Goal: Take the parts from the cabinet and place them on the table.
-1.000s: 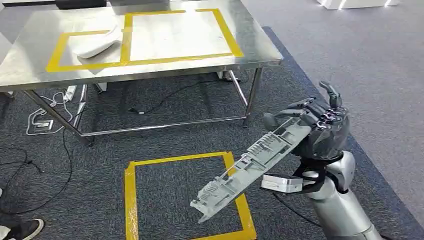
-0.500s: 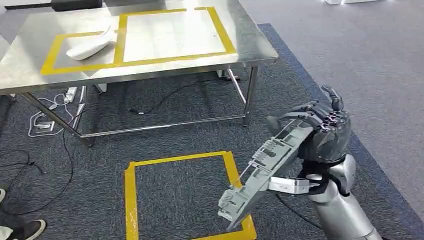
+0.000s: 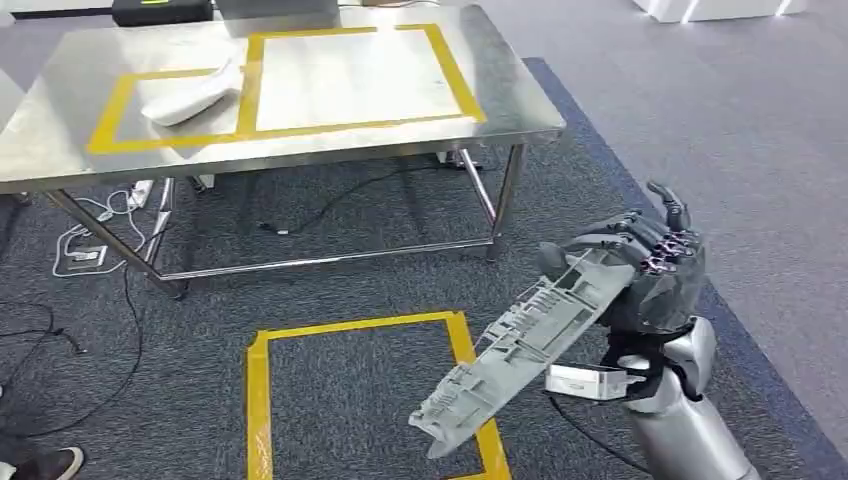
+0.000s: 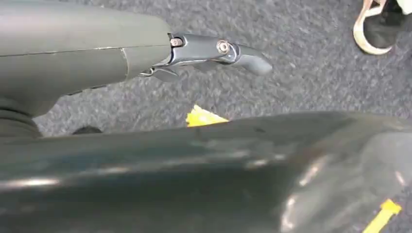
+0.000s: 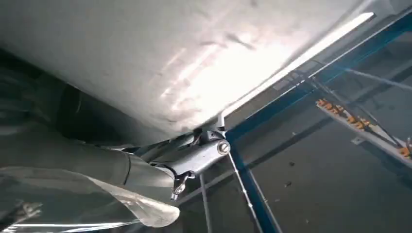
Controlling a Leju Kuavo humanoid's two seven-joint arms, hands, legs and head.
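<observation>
You see the long grey ribbed plastic part (image 3: 520, 350) held in the air over the carpet, slanting down across the corner of the yellow tape square on the floor (image 3: 262, 400), well short of the steel tabletop (image 3: 520, 100). Your right hand (image 3: 650, 265) grips its upper end, fingers (image 3: 665, 240) curled over it. A white moulded part (image 3: 190, 92) lies in the tabletop's left taped box; you cannot tell how the left hand (image 4: 214, 51) is set.

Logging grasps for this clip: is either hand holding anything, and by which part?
The right hand grips a long grey ribbed plastic part by its upper end; the rest slants down over the floor. The left hand's state cannot be told.
</observation>
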